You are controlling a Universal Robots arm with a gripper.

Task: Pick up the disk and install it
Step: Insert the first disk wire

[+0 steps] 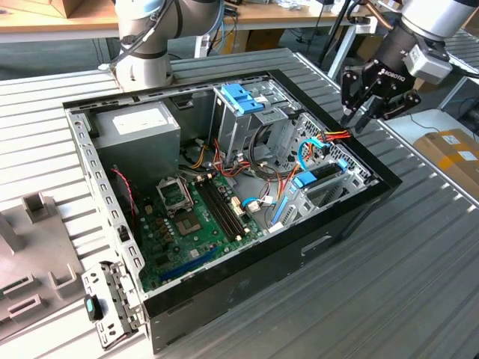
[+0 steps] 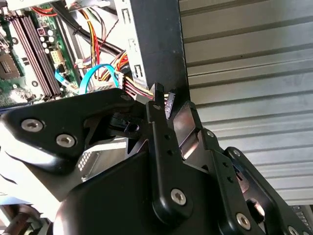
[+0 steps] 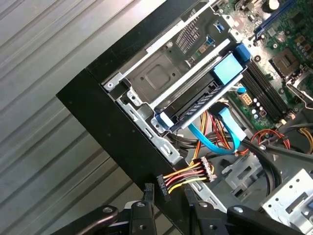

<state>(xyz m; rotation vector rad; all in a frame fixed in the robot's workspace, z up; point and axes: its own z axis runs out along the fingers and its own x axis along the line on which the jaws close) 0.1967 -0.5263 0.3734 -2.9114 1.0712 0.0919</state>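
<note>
The claw (image 1: 358, 123) hangs over the rim of the open computer case (image 1: 224, 288), at about 2 o'clock from the case's middle in the exterior view. Its fingers are drawn in to a narrow gap and hold nothing; a small black connector (image 2: 169, 99) lies on the rim just beyond their tips, as both wrist views show. From that connector a bundle of red, yellow and black wires (image 1: 337, 135) runs back over the rim into the case. Just inside the wall, at about 3 o'clock from the case's middle and a little apart from the claw, the disk (image 1: 323, 173) lies flat in its low metal bay, not in the claw. In the first wrist view its dark edge (image 3: 195, 105) shows between pale rails, with the light-blue carrier frame at both ends. A blue ribbon cable (image 3: 215, 142) loops between the bay and the wire bundle. Farther in, the green motherboard (image 1: 187, 224) covers the case floor around 7 o'clock. The tall grey drive cage (image 1: 232, 127) with its blue bracket (image 1: 241, 97) stands at about 12 o'clock, and the grey power supply (image 1: 138, 123) sits at 10 o'clock. The case rests on a ribbed metal surface (image 1: 389, 284), and the arm's base (image 1: 146, 71) stands on it beyond the case at about 11 o'clock.
</note>
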